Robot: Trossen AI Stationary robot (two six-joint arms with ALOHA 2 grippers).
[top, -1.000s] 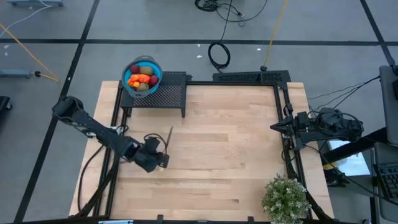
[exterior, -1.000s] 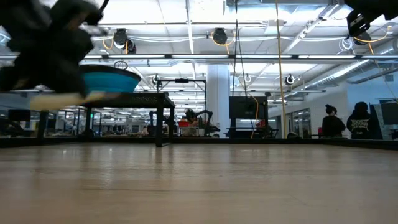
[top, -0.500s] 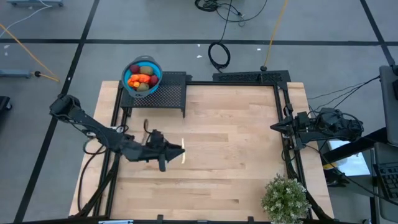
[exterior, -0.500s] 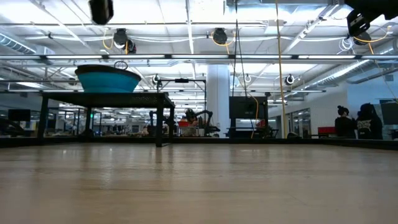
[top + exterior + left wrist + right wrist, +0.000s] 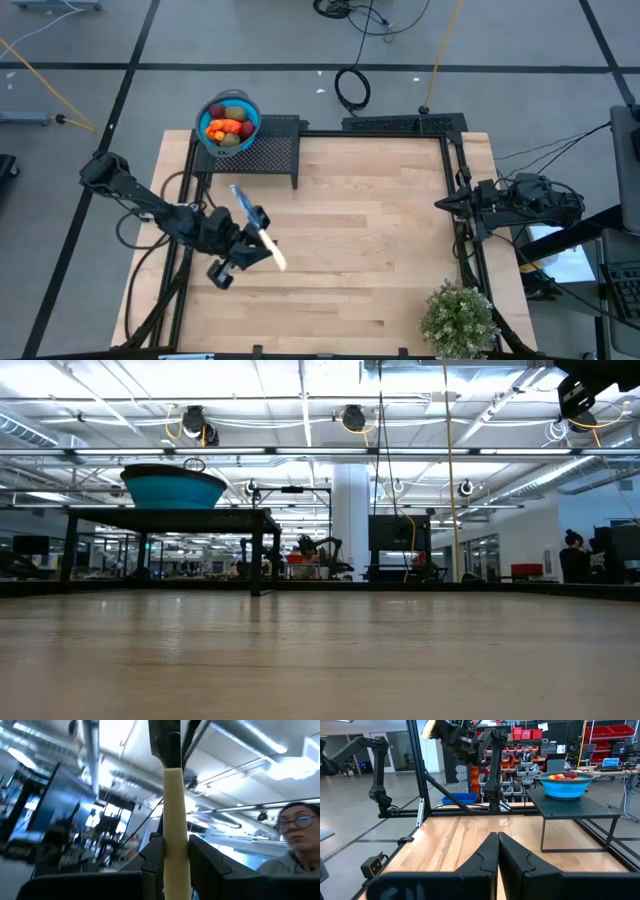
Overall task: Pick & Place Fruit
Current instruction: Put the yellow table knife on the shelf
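Note:
The fruit (image 5: 228,127) lies in a round blue bowl (image 5: 247,113) that stands on a black mesh stand (image 5: 270,152) at the table's far left; the right wrist view also shows the fruit (image 5: 562,776). My left gripper (image 5: 256,231) hangs high over the table's left half, shut on a slim knife (image 5: 271,250) with a pale handle. My right gripper (image 5: 440,205) waits shut at the table's right edge, far from everything. Only my right gripper shows in the low view. My left gripper pinches the knife's pale handle (image 5: 175,820) between its two fingers (image 5: 152,852). The fingers slant upward toward the table's right and lie across the knife. The knife is lifted clear of the table, and its dark blade (image 5: 167,742) sticks out past the fingers.
A potted plant (image 5: 460,320) stands at the near right corner. Bare wood (image 5: 370,240) stretches across the table's middle. A person (image 5: 295,835) shows beyond the table in the left wrist view, and more people (image 5: 578,555) stand far back in the room.
My left gripper has risen from just above the table, up out of the low view, carrying the knife. It has tipped from pointing down to slanting upward and has rolled, so the knife has swung round and now lies slantwise high over the table's left half.

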